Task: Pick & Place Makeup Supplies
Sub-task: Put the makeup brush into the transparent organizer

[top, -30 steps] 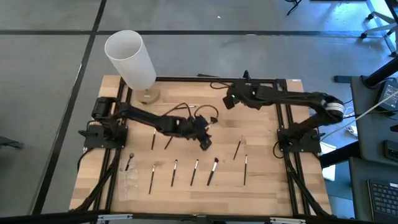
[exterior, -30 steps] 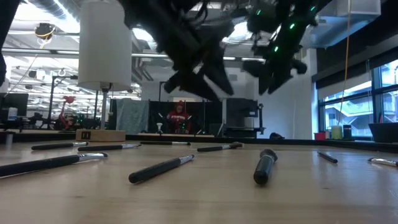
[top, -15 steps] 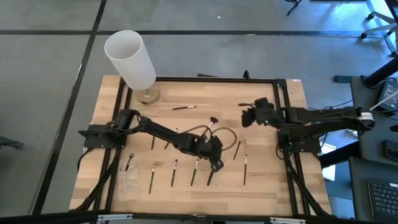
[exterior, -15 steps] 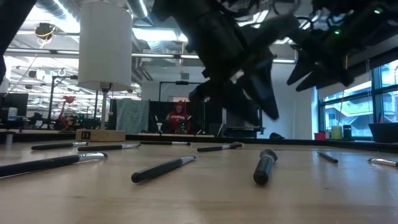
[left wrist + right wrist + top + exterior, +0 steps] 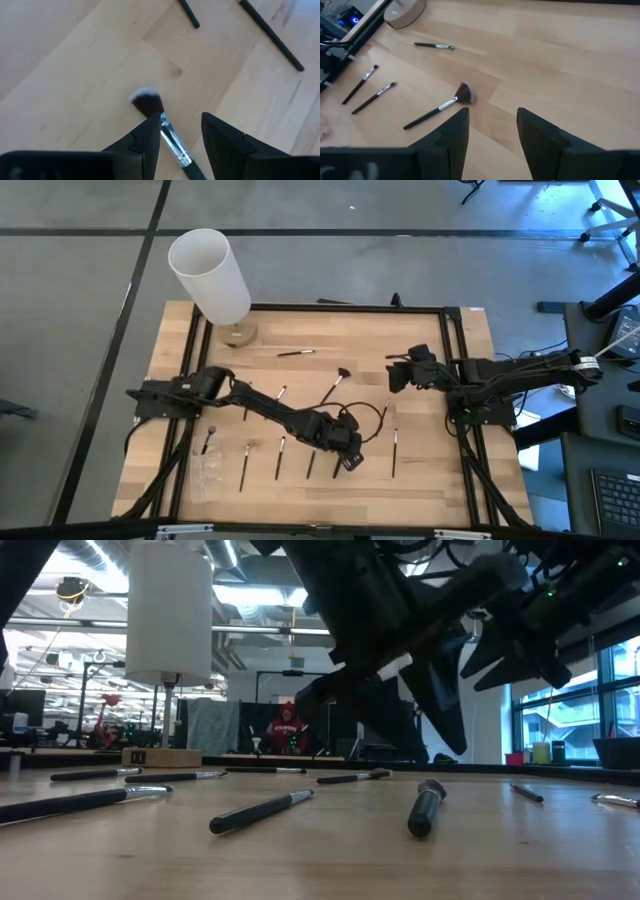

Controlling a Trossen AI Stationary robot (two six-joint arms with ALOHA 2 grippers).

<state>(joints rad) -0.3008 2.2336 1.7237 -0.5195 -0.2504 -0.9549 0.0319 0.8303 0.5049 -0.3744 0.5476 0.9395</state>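
Brush (image 5: 165,127) lies lengthwise between my left gripper (image 5: 181,136) fingers — open, empty; right gripper (image 5: 490,132) farther, open too.

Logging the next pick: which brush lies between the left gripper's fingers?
The white-tipped brush in the front row; the left gripper straddles its ferrule, open.
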